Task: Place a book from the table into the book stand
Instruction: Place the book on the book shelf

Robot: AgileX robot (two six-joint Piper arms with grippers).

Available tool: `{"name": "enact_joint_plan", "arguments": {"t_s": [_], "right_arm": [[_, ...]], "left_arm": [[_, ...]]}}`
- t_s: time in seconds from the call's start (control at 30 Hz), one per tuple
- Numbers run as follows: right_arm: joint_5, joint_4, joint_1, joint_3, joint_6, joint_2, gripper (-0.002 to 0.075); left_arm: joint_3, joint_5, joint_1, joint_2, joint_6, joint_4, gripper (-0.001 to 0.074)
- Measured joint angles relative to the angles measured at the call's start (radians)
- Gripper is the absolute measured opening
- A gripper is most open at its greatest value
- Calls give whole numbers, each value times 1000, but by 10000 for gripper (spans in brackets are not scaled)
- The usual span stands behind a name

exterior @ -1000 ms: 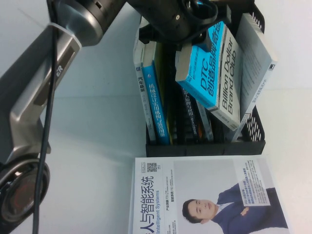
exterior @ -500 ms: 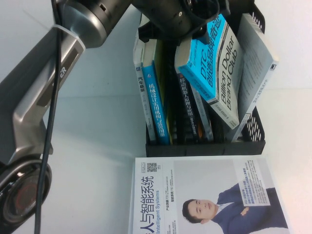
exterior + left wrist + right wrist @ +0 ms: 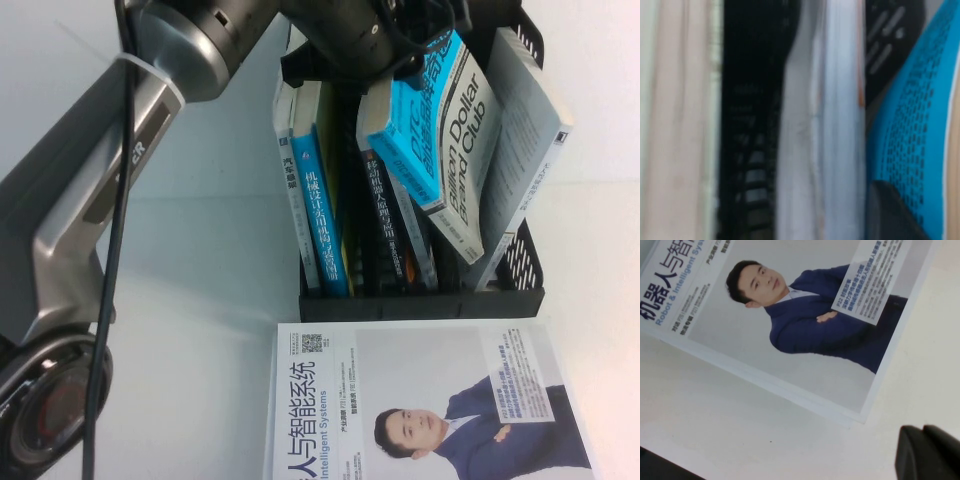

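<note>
White table with two items

The table carried a black book stand at upper right and a large white book at the bottom.

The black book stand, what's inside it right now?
The book stand holds several upright books, including a blue-spined one. The blue book leans tilted in, the left gripper at its top. Slot bottoms are hidden. Right gripper hovers above the table.

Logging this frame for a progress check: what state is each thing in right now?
Book: tilted, lower end in the book stand, top at the left gripper.
Book stand: upright on the table, several books standing in its slots.
Large white magazine: lying flat, closed.
Table: bears the stand and magazine.
Left gripper: above the stand, at the book's top.
Right gripper: near the magazine, holding nothing visible.
</note>
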Motion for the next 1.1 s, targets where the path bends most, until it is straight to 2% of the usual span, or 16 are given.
{"name": "enact_joint_plan", "arguments": {"t_s": [0.27, 0.77, 0.83, 0.97, 1.03, 1.1], "right_arm": [[0, -2, 0, 0, 0, 0, 4], [0, -21, 0, 0, 0, 0, 4], [5, -29, 0, 0, 0, 0, 4], [6, -45, 0, 2, 3, 0, 4], [-14, -47, 0, 2, 16, 0, 4], [-55, -57, 0, 2, 23, 0, 4]], "left_arm": [[0, -160, -74, 16, 6, 25, 183], [0, -222, -78, 124, 147, 63, 183], [0, -234, -78, 124, 156, 59, 245], [0, -249, -78, 106, 161, 39, 487], [-1, -201, -78, 85, 172, 41, 505], [-1, -137, -78, 60, 221, 56, 430]]}}
